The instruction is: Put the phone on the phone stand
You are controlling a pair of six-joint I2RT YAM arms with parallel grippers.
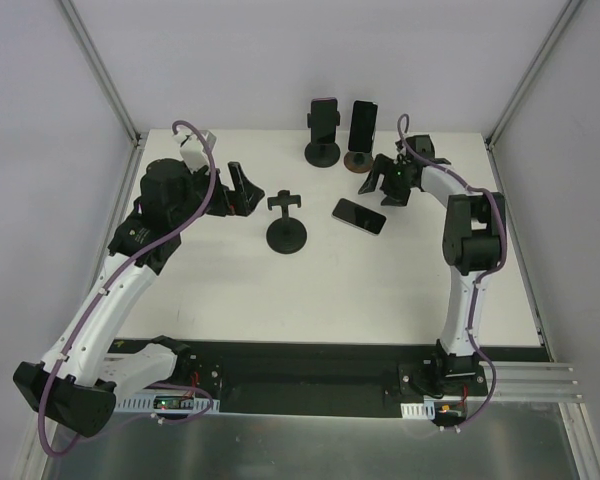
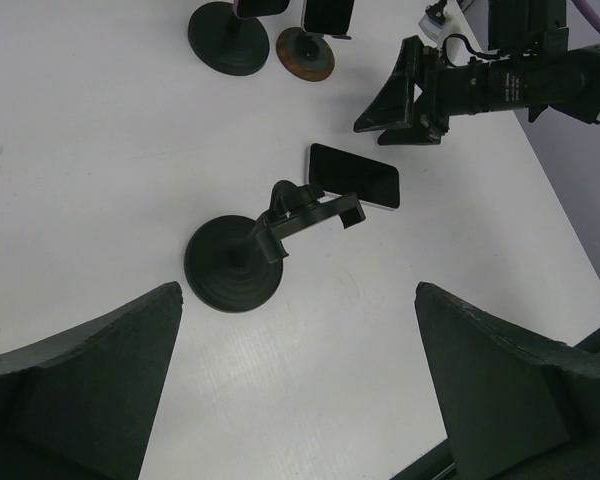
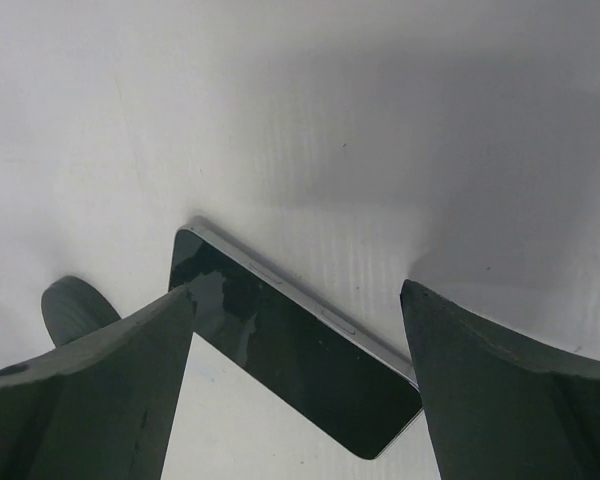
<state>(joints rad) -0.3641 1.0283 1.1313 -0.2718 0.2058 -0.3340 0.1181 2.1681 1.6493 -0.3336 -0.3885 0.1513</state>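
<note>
Right wrist: right end effector [image 3: 298,292] gapes wide, facing the flat-lying phone [image 3: 280,360].

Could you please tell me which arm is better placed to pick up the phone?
Right. The right gripper is open over the phone, which shows between its fingers in its wrist view; the left gripper is farther away, beyond the empty stand.

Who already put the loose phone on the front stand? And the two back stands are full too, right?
Not quite. The front stand is empty: the phone lies flat on the table beside it, as the top external view shows. The left back stand and the right back stand are both full, yes.
</note>
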